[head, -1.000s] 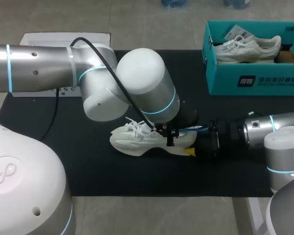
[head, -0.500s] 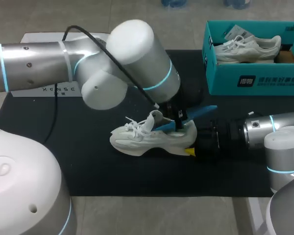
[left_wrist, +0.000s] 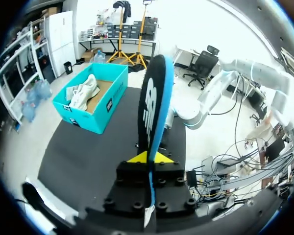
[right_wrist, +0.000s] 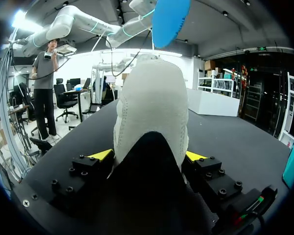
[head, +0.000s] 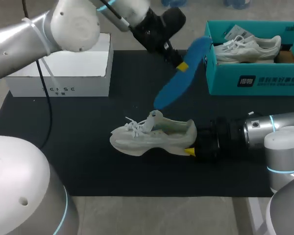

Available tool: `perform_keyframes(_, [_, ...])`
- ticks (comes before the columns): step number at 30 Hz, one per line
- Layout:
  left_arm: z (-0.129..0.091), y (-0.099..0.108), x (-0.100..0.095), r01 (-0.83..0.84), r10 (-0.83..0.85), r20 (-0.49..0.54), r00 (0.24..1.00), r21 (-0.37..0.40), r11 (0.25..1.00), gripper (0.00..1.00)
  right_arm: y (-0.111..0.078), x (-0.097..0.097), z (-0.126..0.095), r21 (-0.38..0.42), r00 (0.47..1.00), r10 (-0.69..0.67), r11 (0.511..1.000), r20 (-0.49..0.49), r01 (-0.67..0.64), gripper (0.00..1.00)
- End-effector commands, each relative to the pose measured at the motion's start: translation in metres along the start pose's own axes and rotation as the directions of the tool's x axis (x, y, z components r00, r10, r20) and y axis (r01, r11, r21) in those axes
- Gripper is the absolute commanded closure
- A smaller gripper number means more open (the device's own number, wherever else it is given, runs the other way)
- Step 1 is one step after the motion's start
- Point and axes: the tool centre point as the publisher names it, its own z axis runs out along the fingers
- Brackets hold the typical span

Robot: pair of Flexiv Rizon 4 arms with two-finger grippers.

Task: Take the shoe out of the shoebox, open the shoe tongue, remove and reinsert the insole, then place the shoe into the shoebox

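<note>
Lying on your matte black mat (head: 98, 166), the white shoe (head: 147, 138) is heel-clamped by the right gripper (right_wrist: 148, 156); above the shoe, the left gripper (head: 182, 65) pinches the flat blue insole (head: 179, 78).

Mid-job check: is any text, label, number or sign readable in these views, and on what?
On the white box: grey lettering on its front, too faint to read.
On the teal shoebox: white label on its side, too small to read.
On the blue insole: a white logo mark, no readable words.
No numbers or signs.
</note>
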Motion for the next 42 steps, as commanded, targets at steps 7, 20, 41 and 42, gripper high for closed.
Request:
perform_keyframes(7, [-0.075,-0.027,-0.013,0.024,0.006,-0.26,0.966,0.113,0.993,1.0,-0.007,0.002,0.005,0.003,1.0,0.0,1.0,0.001,0.0,1.0])
perform_keyframes(20, [-0.075,-0.027,-0.013,0.024,0.006,-0.26,0.966,0.113,0.993,1.0,-0.007,0.002,0.005,0.003,1.0,0.0,1.0,0.001,0.0,1.0])
perform_keyframes(41, [-0.153,-0.039,-0.057,0.203,-0.084,-0.582,0.809,0.141,0.969,1.0,-0.007,0.002,0.005,0.003,1.0,0.0,1.0,0.001,0.0,1.0])
perform_keyframes(42, [-0.155,-0.038,-0.059,0.219,-0.089,-0.578,0.811,0.16,0.963,1.0,-0.007,0.002,0.005,0.003,1.0,0.0,1.0,0.001,0.0,1.0])
